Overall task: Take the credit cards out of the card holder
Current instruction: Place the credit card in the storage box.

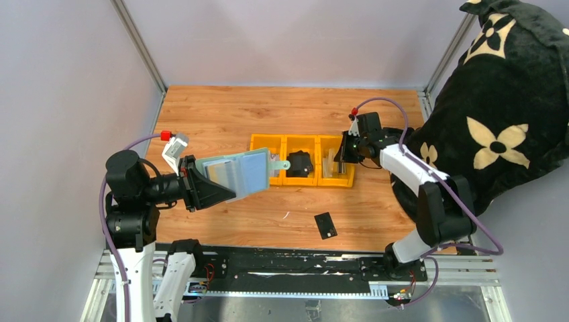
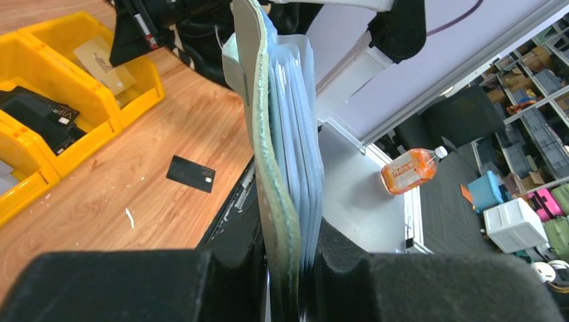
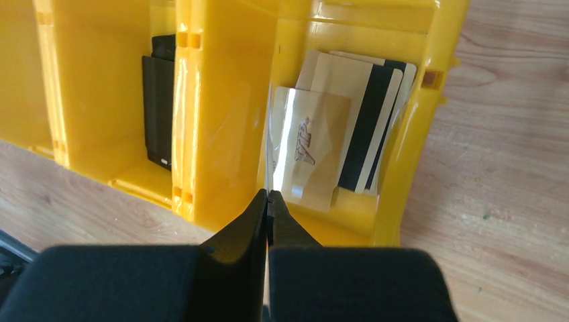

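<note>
While left fingers [image 1: 204, 184] clamp the pale grey-green, blue-pocketed holder [image 1: 238, 173], I log right fingers [image 3: 268, 215] closed, black card [image 1: 325, 225] on surface [image 1: 221, 114].

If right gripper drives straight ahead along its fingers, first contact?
Right gripper, shut, would likely meet the end yellow bin, at its wall or the beige card inside; depth unclear.

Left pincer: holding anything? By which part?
Yes. The left pincer is shut on the card holder, clamping it by one end. The rest of the holder sticks out free above the table.
</note>
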You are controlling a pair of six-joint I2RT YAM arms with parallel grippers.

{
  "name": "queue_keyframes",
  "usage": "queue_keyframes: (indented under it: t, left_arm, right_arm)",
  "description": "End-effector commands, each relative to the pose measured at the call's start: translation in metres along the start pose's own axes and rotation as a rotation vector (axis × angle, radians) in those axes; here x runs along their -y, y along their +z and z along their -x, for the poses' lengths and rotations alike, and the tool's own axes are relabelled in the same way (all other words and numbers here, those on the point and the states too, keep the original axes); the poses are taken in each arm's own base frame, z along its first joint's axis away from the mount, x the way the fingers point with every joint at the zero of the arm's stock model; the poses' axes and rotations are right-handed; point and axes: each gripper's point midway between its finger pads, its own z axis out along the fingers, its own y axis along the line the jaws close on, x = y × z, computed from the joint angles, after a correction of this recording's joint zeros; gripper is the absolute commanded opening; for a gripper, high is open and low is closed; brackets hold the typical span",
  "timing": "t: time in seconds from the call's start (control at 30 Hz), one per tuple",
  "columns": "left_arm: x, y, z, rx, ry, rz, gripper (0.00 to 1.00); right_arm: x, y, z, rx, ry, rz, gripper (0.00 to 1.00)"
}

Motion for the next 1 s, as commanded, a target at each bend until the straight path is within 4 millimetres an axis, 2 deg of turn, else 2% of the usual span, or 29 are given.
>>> queue_keyframes:
  t: [0.0,0.1,0.3,0.37,0.53,0.63,0.7,0.77,0.83,0.9,0.93,0.97]
  left_arm:
    - [0.012,-0.002,0.002,0.0,0.049,-0.025,0.08]
    - [0.014,-0.002,0.002,0.0,0.057,-0.027,0.08]
    - [0.014,-0.002,0.004,0.001,0.056,-0.025,0.08]
    - [0.015,-0.002,0.005,0.001,0.06,-0.026,0.08]
    - [0.016,-0.002,0.005,0.0,0.059,-0.028,0.08]
    - [0.016,-0.002,0.005,0.002,0.061,-0.027,0.08]
    - [0.017,-0.002,0.005,0.002,0.06,-0.027,0.08]
    - [0.016,-0.002,0.006,0.002,0.06,-0.025,0.08]
    - [0.015,-0.002,0.006,0.002,0.062,-0.025,0.08]
    - [0.014,-0.002,0.005,0.002,0.061,-0.024,0.08]
    - [0.013,-0.002,0.004,0.001,0.059,-0.024,0.08]
    - [0.013,-0.002,0.003,0.001,0.061,-0.023,0.08]
  right_arm:
    - [0.006,0.012,0.009,-0.027,-0.001,-0.015,0.0]
    - [0.014,0.02,0.005,-0.042,0.003,-0.05,0.0]
    - [0.022,0.022,0.001,-0.043,-0.032,-0.12,0.01]
    - [0.025,0.022,-0.001,-0.046,-0.043,-0.149,0.1]
    - [0.028,0.021,-0.003,-0.039,-0.056,-0.191,0.23]
    - [0.025,0.015,0.002,-0.017,-0.093,-0.236,0.33]
    - [0.019,0.006,0.013,0.027,-0.13,-0.267,0.38]
    - [0.006,-0.007,0.026,0.077,-0.159,-0.265,0.41]
    - [-0.02,-0.023,0.039,0.137,-0.175,-0.192,0.44]
    - [-0.066,-0.046,0.051,0.202,-0.195,-0.002,0.48]
    - [-0.092,-0.06,0.056,0.235,-0.203,0.11,0.52]
    - [-0.125,-0.082,0.065,0.296,-0.224,0.258,0.6]
